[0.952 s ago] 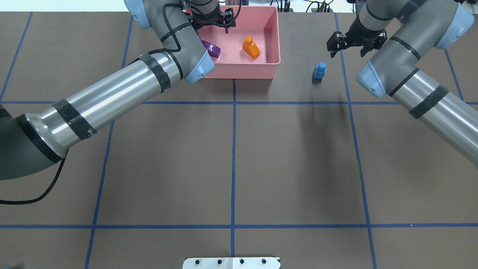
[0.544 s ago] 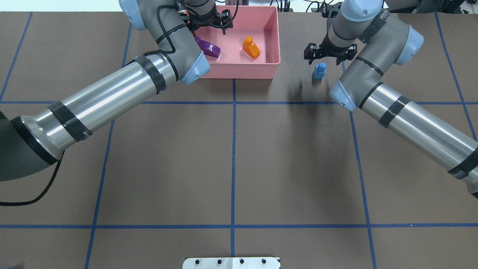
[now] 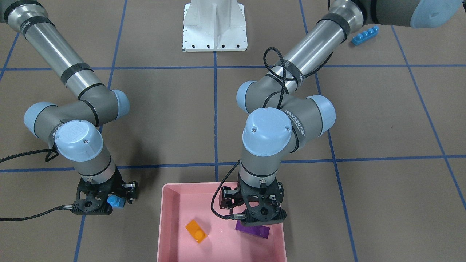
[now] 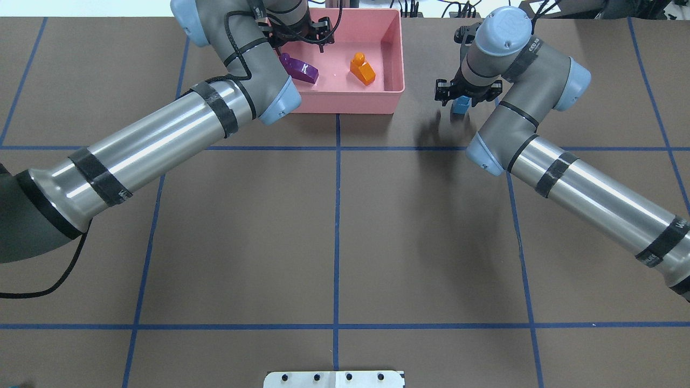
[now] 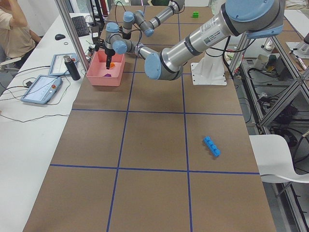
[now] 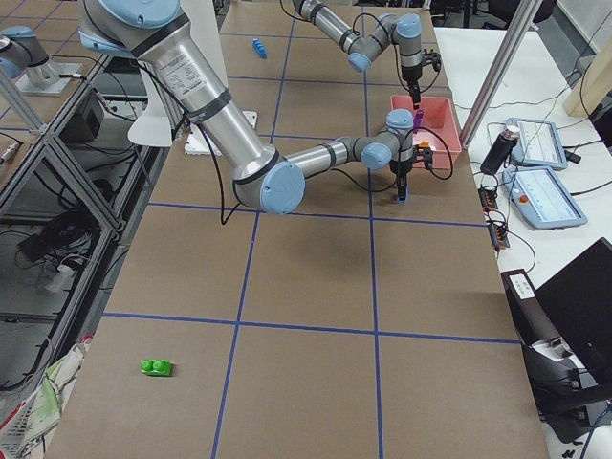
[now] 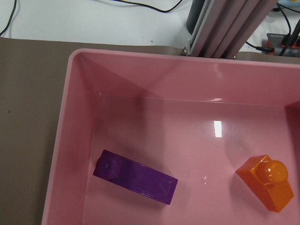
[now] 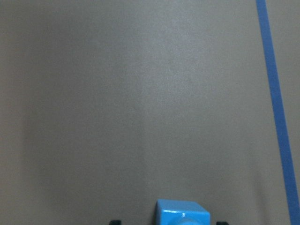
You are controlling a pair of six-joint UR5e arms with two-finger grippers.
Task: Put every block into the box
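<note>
The pink box (image 4: 396, 54) stands at the table's far edge. A purple block (image 4: 299, 70) and an orange block (image 4: 362, 69) lie inside it, both clear in the left wrist view (image 7: 136, 177) (image 7: 267, 183). My left gripper (image 4: 298, 42) hovers open and empty over the box, above the purple block. My right gripper (image 4: 461, 100) is open and low over the table, jaws on either side of the small blue block (image 4: 460, 106), which shows at the bottom of the right wrist view (image 8: 183, 213). The long blue block (image 3: 365, 35) and the green block (image 6: 156, 366) lie far off, near the robot's side of the table.
The white robot base (image 3: 214, 27) stands at the table's near edge. Blue tape lines cross the brown table. Tablets and a dark bottle (image 5: 72, 67) sit on the white bench beyond the box. A person (image 5: 12, 29) sits at that bench.
My right arm has swung left and down until its open jaws straddle the small blue block. My left gripper has drifted slightly left over the box, uncovering more of the purple block.
</note>
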